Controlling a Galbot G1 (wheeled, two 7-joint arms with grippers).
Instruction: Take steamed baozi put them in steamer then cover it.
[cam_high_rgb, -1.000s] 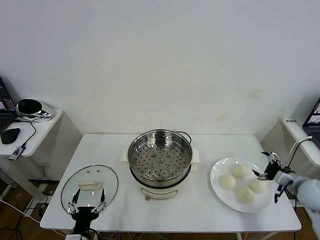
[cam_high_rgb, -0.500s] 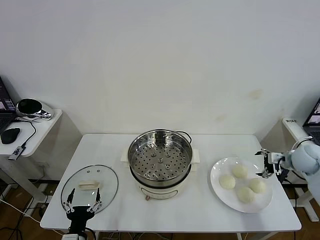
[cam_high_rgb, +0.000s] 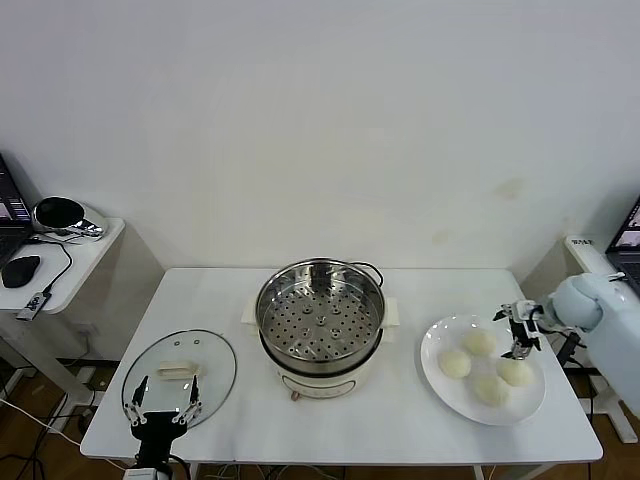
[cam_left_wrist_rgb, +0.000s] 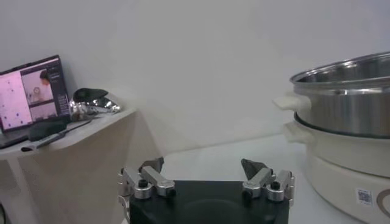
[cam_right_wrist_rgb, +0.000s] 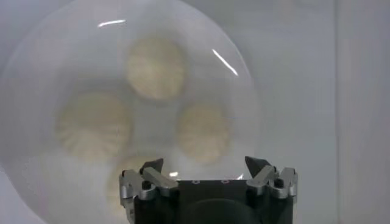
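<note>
Several cream-white steamed baozi (cam_high_rgb: 454, 363) (cam_right_wrist_rgb: 155, 67) lie on a flat white plate (cam_high_rgb: 436, 340) at the right of the table. My right gripper (cam_high_rgb: 517, 330) (cam_right_wrist_rgb: 206, 165) hovers open over the plate's right side, above the baozi, with nothing between its fingers. The steel steamer (cam_high_rgb: 320, 325) (cam_left_wrist_rgb: 347, 103) stands uncovered in the table's middle, its perforated tray bare. The glass cover (cam_high_rgb: 180, 375) lies flat at the front left. My left gripper (cam_high_rgb: 160, 408) (cam_left_wrist_rgb: 204, 165) waits open well above the front part of the cover.
A side table (cam_high_rgb: 70, 262) at the left carries a mouse, a cable and a laptop (cam_left_wrist_rgb: 30, 91). Another stand (cam_high_rgb: 600, 265) is at the right, beyond the table's edge. A white wall runs behind the table.
My right gripper has come down lower over the plate's right side. The left gripper has barely shifted.
</note>
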